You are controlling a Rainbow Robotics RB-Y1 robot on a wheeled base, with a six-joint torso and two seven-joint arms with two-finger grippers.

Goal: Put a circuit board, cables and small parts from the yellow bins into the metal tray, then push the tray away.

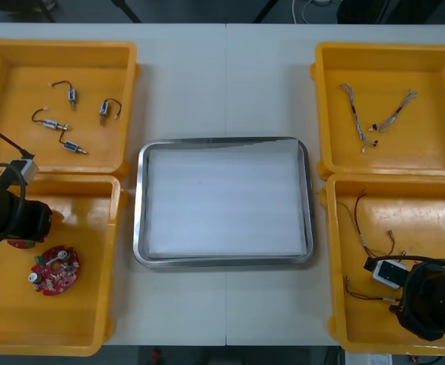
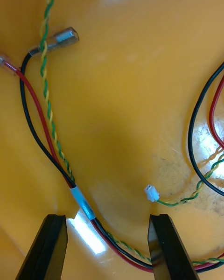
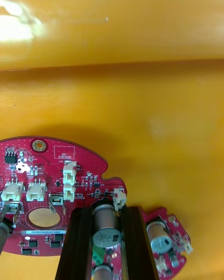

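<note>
My left gripper [image 3: 106, 217] is down in the near left yellow bin [image 1: 85, 319], shut on a silver capacitor [image 3: 106, 231] of a round red circuit board [image 3: 51, 191]. A second red board [image 1: 55, 270] lies beside it on the bin floor. The left arm [image 1: 9, 213] covers most of the gripped board from above. Low over the near right bin [image 1: 427, 220], my right gripper [image 2: 106, 219] is open. A red, black and green-yellow cable bundle [image 2: 88, 212] runs between its fingers. The metal tray [image 1: 140, 205], white inside, holds nothing.
The far left bin [image 1: 9, 68] holds several small metal parts [image 1: 71, 94] with black leads. Twisted cables [image 1: 359, 114] lie in the far right bin [image 1: 435, 68]. More red and black cables [image 1: 367, 228] lie ahead of the right arm [image 1: 427, 304].
</note>
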